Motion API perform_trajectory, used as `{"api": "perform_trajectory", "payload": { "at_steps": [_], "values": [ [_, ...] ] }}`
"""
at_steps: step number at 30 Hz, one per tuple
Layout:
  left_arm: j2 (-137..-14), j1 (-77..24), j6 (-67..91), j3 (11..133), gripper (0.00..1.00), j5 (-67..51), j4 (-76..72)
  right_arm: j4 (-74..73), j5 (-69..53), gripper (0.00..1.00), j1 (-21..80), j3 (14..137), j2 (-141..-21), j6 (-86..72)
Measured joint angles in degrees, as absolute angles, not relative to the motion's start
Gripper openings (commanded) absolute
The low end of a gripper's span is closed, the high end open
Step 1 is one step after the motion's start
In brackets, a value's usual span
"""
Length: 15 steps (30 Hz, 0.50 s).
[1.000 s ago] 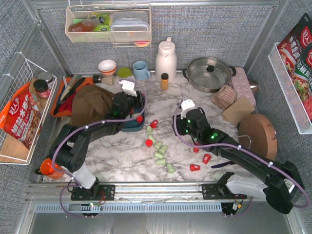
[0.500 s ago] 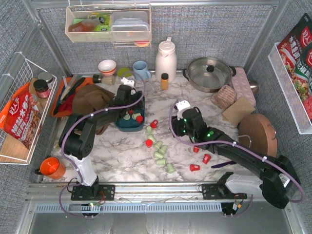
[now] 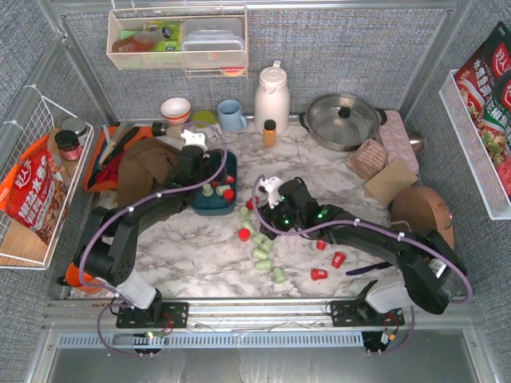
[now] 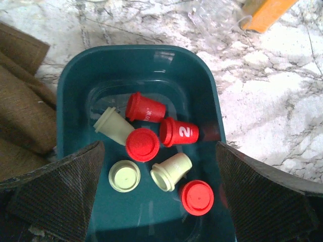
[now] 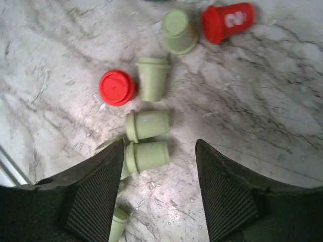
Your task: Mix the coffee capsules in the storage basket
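The dark teal storage basket point(image 3: 228, 164) point(image 4: 75, 96) stands left of centre and holds several coffee capsules, red point(image 4: 143, 144) and pale green point(image 4: 171, 172). My left gripper point(image 3: 204, 177) point(image 4: 159, 147) hangs open directly above the basket, with nothing between its fingers. More capsules lie loose on the marble: a line of green ones point(image 3: 260, 243) point(image 5: 147, 125) and scattered red ones point(image 3: 319, 274) point(image 5: 116, 87). My right gripper point(image 3: 262, 217) point(image 5: 159, 145) hovers open over the green line. One green capsule point(image 5: 146, 155) lies on the table beside its left finger.
A brown cloth point(image 3: 148, 171) lies against the basket's left side, over an orange tray point(image 3: 102, 163). Along the back stand a blue mug point(image 3: 231, 116), a white thermos point(image 3: 271, 97), an amber bottle point(image 3: 270, 132) and a steel pot point(image 3: 343, 120). A round wooden board point(image 3: 421, 219) lies at the right.
My left gripper has pulled back over the basket and its jaws have spread wide. My right arm has swung left to the loose green capsules, its jaws opening a little.
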<state>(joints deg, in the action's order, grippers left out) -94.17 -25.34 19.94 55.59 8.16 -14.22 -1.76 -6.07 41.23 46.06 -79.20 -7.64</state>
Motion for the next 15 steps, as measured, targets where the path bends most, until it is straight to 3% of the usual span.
{"api": "perform_trajectory", "payload": {
  "at_steps": [15],
  "values": [
    [-86.4, -25.4, 19.6, 45.9, 0.99, 3.0, -25.3, -10.5, -11.9, 0.64, 43.9, 48.5, -85.5, 3.7]
  ]
}}
